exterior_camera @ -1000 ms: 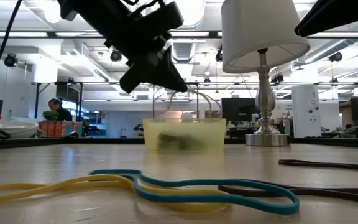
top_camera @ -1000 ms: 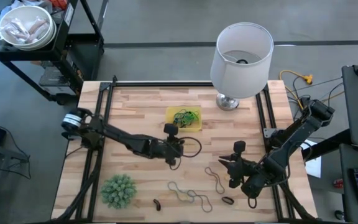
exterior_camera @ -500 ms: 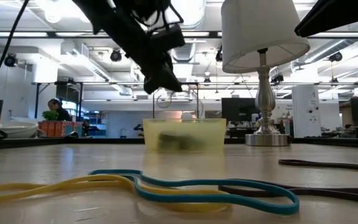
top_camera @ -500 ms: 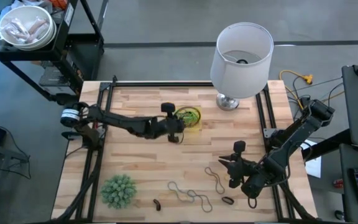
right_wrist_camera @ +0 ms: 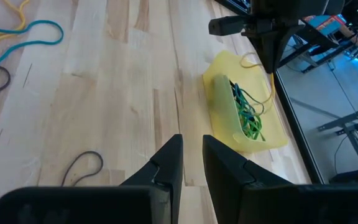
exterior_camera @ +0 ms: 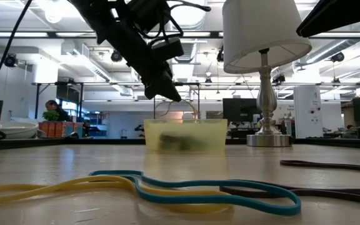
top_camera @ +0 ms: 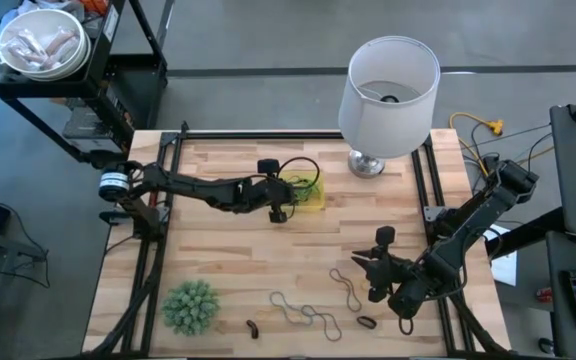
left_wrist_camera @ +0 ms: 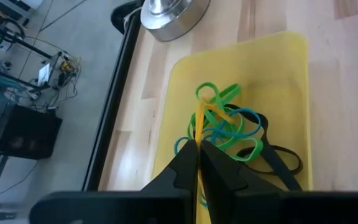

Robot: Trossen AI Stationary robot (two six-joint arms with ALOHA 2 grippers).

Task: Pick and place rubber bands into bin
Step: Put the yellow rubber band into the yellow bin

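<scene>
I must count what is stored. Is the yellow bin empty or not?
Not empty: the bin holds a tangle of green, blue and black rubber bands.

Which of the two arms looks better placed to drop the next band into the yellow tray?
The left. Its gripper hangs at the bin, jaws shut on a yellow band. The right gripper waits nearly shut, far from it.

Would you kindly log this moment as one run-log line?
left gripper: shut on thin yellow rubber band, above small yellow plastic bin | right gripper: nearly shut, idle over table | loose bands: remain on wooden table
</scene>
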